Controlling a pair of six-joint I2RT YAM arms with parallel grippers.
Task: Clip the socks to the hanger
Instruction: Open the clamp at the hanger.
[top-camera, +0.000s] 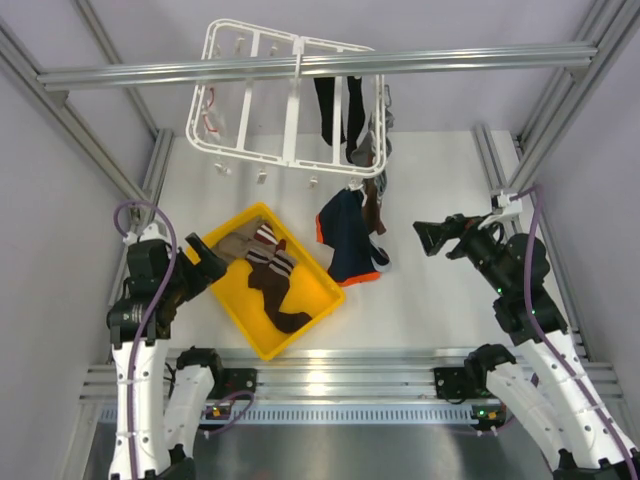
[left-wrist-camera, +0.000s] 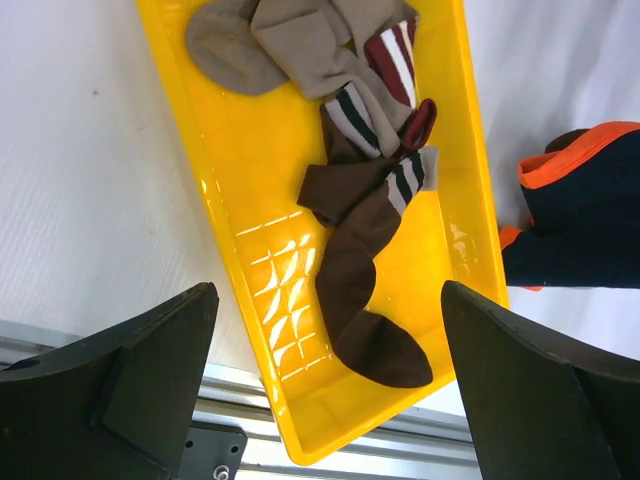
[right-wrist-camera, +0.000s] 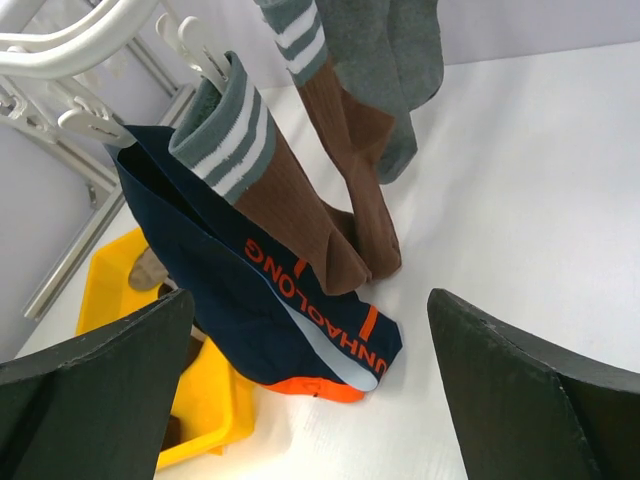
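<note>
While left hand (top-camera: 205, 262) hangs released over tray (top-camera: 228, 310) edge, right hand (top-camera: 425, 236) released beside socks (top-camera: 347, 238).

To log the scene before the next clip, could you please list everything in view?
White plastic rectangular drying hanger: one, white, hung over the far end of the white table.
Black fabric socks: two, black, clipped on the hanger's right side.
Grey fabric sock: one, grey, hanging beside the brown ones.
Brown ribbed socks with striped cuffs: two, brown, hanging, toes above the table.
Navy garment with orange trim: one, navy, hanging, lower end on the table.
Yellow rectangular plastic tray: one, yellow, near left of the table.
Loose socks: several, tan, dark brown, red-white striped, in the tray; count unclear.
Left gripper: one, black, open, above the tray.
Right gripper: one, black, open, facing the hung socks.
</note>
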